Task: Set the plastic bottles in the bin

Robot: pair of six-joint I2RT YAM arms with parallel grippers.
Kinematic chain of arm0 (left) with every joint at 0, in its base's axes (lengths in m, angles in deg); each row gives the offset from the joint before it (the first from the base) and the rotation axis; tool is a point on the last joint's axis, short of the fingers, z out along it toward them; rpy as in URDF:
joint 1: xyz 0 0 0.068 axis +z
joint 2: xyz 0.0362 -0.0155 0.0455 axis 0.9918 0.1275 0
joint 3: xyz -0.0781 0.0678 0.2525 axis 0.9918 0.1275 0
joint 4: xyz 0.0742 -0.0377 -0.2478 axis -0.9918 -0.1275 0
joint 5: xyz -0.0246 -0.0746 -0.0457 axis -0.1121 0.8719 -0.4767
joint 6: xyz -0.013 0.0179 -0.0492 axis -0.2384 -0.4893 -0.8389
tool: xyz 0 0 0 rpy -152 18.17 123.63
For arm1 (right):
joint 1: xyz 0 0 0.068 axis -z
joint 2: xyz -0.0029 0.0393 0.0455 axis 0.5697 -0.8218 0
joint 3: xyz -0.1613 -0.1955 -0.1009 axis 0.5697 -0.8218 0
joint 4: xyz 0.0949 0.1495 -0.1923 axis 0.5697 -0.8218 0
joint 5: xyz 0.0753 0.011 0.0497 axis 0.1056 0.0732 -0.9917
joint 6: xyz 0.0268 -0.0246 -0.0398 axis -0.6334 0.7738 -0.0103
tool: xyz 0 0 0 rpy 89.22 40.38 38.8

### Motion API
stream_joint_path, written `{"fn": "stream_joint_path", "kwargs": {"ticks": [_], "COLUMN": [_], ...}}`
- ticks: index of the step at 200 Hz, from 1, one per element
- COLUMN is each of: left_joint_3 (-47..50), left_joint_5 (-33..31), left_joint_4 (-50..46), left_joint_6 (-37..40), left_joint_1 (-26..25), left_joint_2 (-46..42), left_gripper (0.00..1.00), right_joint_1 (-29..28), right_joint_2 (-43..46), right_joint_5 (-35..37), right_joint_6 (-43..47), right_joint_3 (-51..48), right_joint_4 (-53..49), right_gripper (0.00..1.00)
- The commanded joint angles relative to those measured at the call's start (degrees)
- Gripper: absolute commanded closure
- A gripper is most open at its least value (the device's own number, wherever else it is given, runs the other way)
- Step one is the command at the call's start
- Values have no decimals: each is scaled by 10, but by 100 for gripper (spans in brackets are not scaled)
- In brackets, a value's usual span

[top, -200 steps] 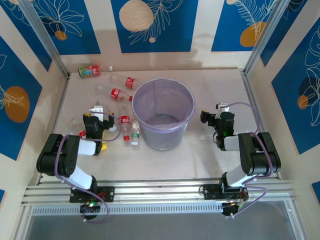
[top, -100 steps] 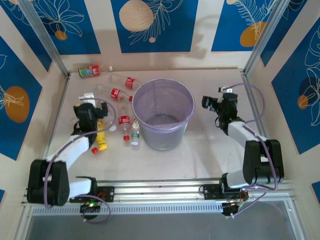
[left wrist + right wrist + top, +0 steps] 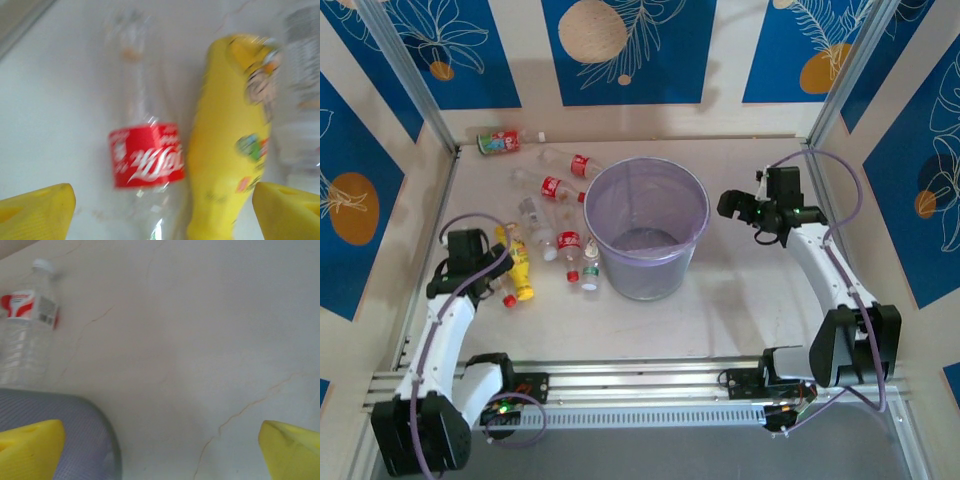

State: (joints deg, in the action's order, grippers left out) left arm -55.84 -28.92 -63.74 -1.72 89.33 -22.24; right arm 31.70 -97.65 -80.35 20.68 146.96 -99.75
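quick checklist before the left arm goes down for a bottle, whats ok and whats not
1. Left jaws open: ok, spread wide.
2. Single bottle lined up: not ok, the clear red-labelled plastic bottle and the yellow plastic bottle both lie between the jaws, side by side.
3. Height above the table: ok, the left jaws are well clear of it.
4. Round pale-purple translucent plastic bin upright, mouth unobstructed: ok.
5. Right jaws open and empty, on the bin's far side: ok.
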Motion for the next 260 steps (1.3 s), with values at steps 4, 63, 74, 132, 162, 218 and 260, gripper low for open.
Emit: {"fn": "stream_joint_path", "kwargs": {"ticks": [4,63,74,132,162,218,260], "left_joint_3": [34,59,57,50,29,-1,-72], "left_joint_5": [49,100,102,119,129,144,172], "left_joint_4": [-28,96,112,180,182,163,88], "left_joint_6": [-45,-40,-40,-45,-41,-32,-10], "left_joint_1": [25,74,76,93,94,94,90], "left_joint_2": [-8,113,135,218,257,240,151], "left_gripper": [9,14,14,19,25,39,47], "right_joint_1": [7,7,8,14,14,13,11], "right_joint_2": [10,34,44,67,75,92,106], "right_joint_5": [-76,-93,-93,-104,-118,-121,-142], "right_joint_6": [-9,-3,-2,4,8,18,15], "right_joint_3": [42,39,34,47,57,83,124], "right_joint_4": [-60,-77,-77,-87,-94,-117,-137], "right_gripper": [1,0,0,1,2,4,6]}}
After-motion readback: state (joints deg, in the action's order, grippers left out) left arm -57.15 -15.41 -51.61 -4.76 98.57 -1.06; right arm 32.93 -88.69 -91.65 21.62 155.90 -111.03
